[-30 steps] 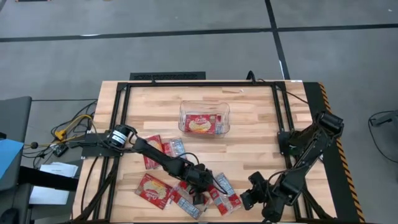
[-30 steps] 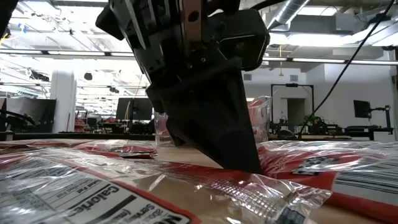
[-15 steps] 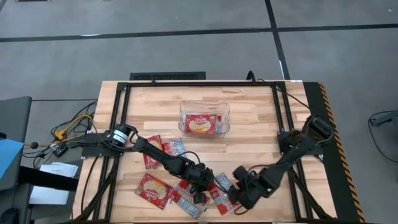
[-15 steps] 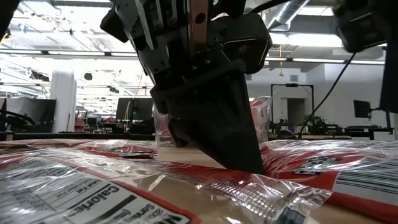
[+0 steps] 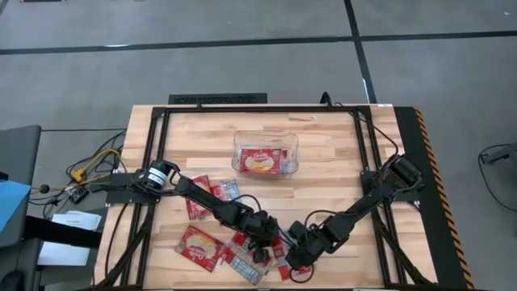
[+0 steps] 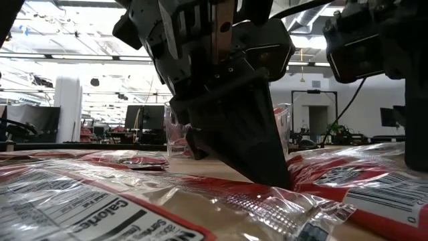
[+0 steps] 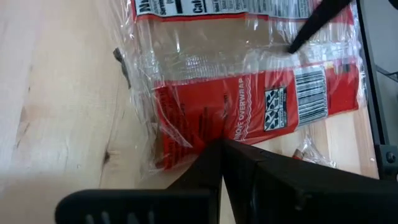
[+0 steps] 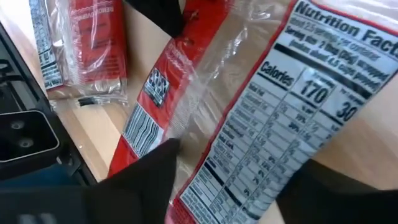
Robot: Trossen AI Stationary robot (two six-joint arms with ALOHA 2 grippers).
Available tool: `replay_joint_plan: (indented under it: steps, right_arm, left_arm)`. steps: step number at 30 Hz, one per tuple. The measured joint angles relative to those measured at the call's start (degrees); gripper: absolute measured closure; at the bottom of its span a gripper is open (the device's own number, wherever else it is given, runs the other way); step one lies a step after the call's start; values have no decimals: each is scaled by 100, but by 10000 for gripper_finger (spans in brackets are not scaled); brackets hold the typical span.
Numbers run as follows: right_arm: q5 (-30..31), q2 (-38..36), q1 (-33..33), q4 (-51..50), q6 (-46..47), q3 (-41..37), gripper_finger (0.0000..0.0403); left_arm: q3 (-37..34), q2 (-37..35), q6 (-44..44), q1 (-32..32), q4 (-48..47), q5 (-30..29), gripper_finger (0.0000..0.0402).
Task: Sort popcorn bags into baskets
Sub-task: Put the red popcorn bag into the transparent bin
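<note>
Left gripper [image 5: 260, 242] is pressing down, clenched, onto a popcorn bag [image 7: 249, 106] at the worktop's [image 5: 339, 170] near edge. Right gripper [image 5: 292, 257] is hovering just beside it, fingers spread over the same packet [image 8: 249, 124]. Clear bin [image 5: 266, 153] is sitting mid-worktop, holding bags.
</note>
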Motion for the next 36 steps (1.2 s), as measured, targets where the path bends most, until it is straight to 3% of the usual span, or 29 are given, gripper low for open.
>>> replay_joint_plan:
  steps: [8, 10, 15, 18, 25, 30, 36]
  right_arm:
    - [23, -284, 4, -208, -91, 28, 357]
    - [31, -380, 1, -263, -191, 26, 384]
    - [69, -825, -140, -671, -278, 15, 369]
    - [217, -1222, -325, -1213, -578, 97, 383]
    - [928, -1863, -1366, -2934, -2727, 1315, 383]
    - [1470, -1561, -2341, -4133, -4691, 2519, 389]
    - [1809, -591, -3202, -4618, -6837, 3596, 388]
  left_arm:
    - [-4, -90, -115, 53, -43, 340, 401]
    - [-11, -208, -210, 73, -196, 487, 401]
    - [-69, -961, -201, 160, -1472, 642, 401]
    - [-39, -1729, -175, 225, -2344, 597, 401]
    - [-27, -3620, -380, 249, -3855, -171, 401]
    - [-24, -4795, -851, 186, -4150, -1076, 401]
    - [-17, -5682, -1170, 81, -4375, -2220, 401]
